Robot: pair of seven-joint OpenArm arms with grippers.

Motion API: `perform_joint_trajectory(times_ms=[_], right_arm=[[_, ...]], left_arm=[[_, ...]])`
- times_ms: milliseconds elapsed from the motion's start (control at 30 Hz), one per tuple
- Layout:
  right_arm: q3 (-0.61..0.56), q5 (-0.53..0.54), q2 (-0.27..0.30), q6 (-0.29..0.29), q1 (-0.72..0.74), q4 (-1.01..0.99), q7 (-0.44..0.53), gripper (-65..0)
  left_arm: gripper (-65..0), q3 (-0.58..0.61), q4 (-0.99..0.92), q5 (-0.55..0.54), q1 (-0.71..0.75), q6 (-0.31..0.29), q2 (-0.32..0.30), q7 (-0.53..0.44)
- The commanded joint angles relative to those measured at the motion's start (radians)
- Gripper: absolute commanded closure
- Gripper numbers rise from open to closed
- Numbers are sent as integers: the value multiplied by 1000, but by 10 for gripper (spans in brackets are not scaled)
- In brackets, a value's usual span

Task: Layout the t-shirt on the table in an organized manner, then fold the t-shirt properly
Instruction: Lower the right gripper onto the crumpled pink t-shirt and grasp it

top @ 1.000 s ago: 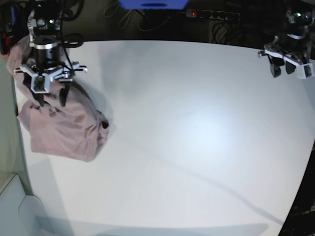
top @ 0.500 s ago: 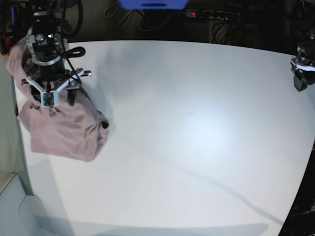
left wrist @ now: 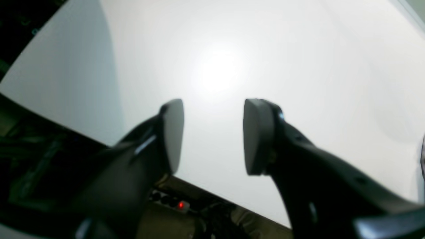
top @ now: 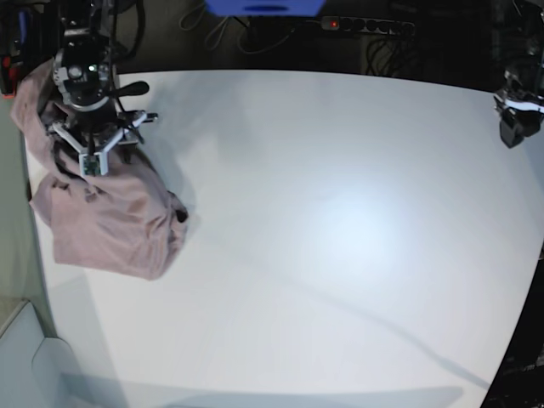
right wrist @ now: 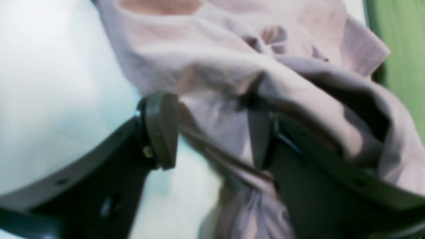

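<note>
Table: wide white top that fills the base view, bare but for the heap at its far left; the left wrist view shows only its pale surface with a glare patch.
T-shirt: crumpled mauve-pink heap at the far left of the table, one part trailing up past the table's edge behind the right arm; the heap's outline matches the earlier frames.
Change, right arm: a second ago the right gripper hung above the heap with its fingers spread; now it sits lower and further back, sunk into the upper part of the cloth.
Change, left arm: a second ago the left gripper was in full sight over the far right corner; now it shows only at the right edge of the base view.
Right wrist view only: the right gripper's pads stand apart with a fold of the t-shirt lying between them, not yet pinched; blur hides whether the cloth touches both pads.
Left wrist view only: the left gripper's pads stand apart with nothing between them, above the table's far edge; a power strip with a red light lies below.
Base view only: where the heap sits relative to both arms, well apart from the left one.
</note>
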Motion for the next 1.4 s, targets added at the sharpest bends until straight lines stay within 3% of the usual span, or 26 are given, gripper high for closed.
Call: perform_joint_trajectory(times_ms=[0, 233, 567, 700, 833, 900, 1100, 1367], right_arm=[[6, 0, 10, 18, 8, -3, 21, -261], [7, 0, 23, 36, 28, -43, 21, 0], [36, 0, 16, 35, 15, 195, 21, 0], [35, 0, 16, 35, 28, 189, 16, 0], [30, 0, 12, 35, 35, 180, -54, 0], [35, 0, 0, 35, 48, 180, -94, -40], [32, 0, 3, 36, 97, 176, -198, -238], [-45, 2, 69, 38, 100, 169, -208, -353]], left_arm=[[-285, -9, 13, -11, 8, -11, -9, -23], [-284, -9, 13, -11, 12, -11, -9, -23], [-284, -11, 13, -11, 23, -11, -9, -23], [-284, -11, 13, -11, 23, -11, -9, -23], [-284, -11, 13, -11, 23, -12, -9, -23], [-284, -11, 13, -11, 23, -12, -9, -23], [-284, -11, 13, -11, 20, -12, -9, -23], [-284, -9, 13, -11, 15, -12, -9, -23]])
